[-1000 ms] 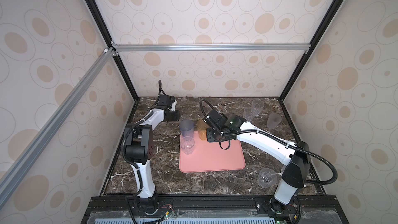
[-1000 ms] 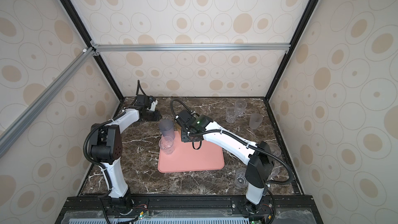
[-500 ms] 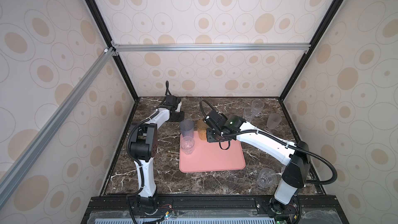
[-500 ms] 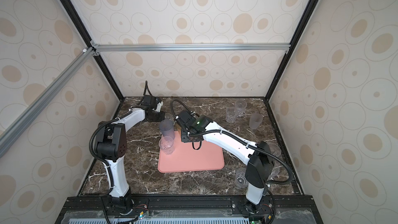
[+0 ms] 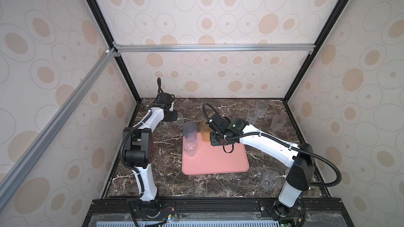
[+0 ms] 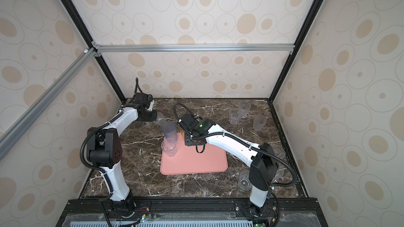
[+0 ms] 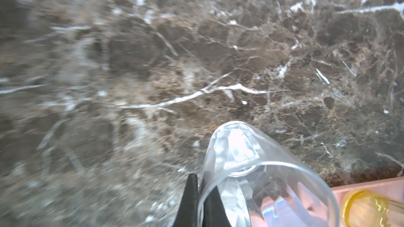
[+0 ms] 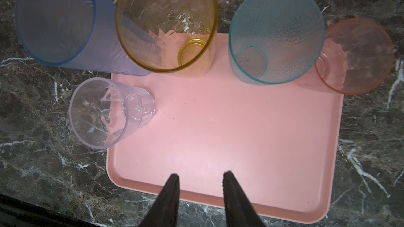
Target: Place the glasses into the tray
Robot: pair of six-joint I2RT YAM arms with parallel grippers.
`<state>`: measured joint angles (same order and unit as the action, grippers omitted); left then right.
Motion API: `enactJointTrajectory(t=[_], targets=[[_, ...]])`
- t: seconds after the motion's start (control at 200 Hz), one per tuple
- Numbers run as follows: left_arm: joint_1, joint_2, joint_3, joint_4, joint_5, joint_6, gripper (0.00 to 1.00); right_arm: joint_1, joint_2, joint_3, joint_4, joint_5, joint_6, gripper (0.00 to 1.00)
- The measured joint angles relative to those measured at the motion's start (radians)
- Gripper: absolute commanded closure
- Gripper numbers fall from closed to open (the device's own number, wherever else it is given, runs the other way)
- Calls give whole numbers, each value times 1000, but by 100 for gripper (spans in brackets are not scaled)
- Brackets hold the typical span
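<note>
five translucent plastic tumblers (image 8: 276,33) on the flat salmon-pink tray (image 8: 240,140). left claw (image 7: 200,204) pinches a small clear tumbler (image 7: 251,171) by its wall, right claw (image 8: 201,184) spread, empty. several clear glasses (image 5: 253,115) wait outside.

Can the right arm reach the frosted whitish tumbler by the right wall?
Probably yes: the right gripper is open and empty over the salmon-pink tray, with bare marble around the frosted whitish tumbler.

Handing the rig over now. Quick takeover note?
Left gripper: shut on the rim of a small clear glass, tilted, off the tray.
Right gripper: open, empty, over the tray.
Done: five stand on the tray: grey-blue tumbler, amber tumbler, teal tumbler, pink tumbler, faceted clear glass.
To do: the held one, plus the far-right clear pair, frosted glass, near-right glass; more may hide behind the right arm.
</note>
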<state>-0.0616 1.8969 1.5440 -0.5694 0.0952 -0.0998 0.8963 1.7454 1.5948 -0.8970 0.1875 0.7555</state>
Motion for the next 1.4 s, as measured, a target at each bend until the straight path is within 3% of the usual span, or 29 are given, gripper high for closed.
enactJointTrajectory(t=[0.285,0.545,0.89,1.075,1.395], targets=[[22,-180,-169,-56,-85,-4,100,0,-19,-2,1,0,-5,63],[44,-181,-339,-61,-119,-37,100,0,-73,-51,3,4,-5,63],[45,-175,-331,-51,-132,-62,61,-11,-232,-166,-66,99,-11,62],[45,-245,-307,-56,-127,-73,56,-72,-349,-224,-183,148,-19,62],[2,-565,-292,63,-127,-99,51,-121,-496,-372,-444,126,69,61]])
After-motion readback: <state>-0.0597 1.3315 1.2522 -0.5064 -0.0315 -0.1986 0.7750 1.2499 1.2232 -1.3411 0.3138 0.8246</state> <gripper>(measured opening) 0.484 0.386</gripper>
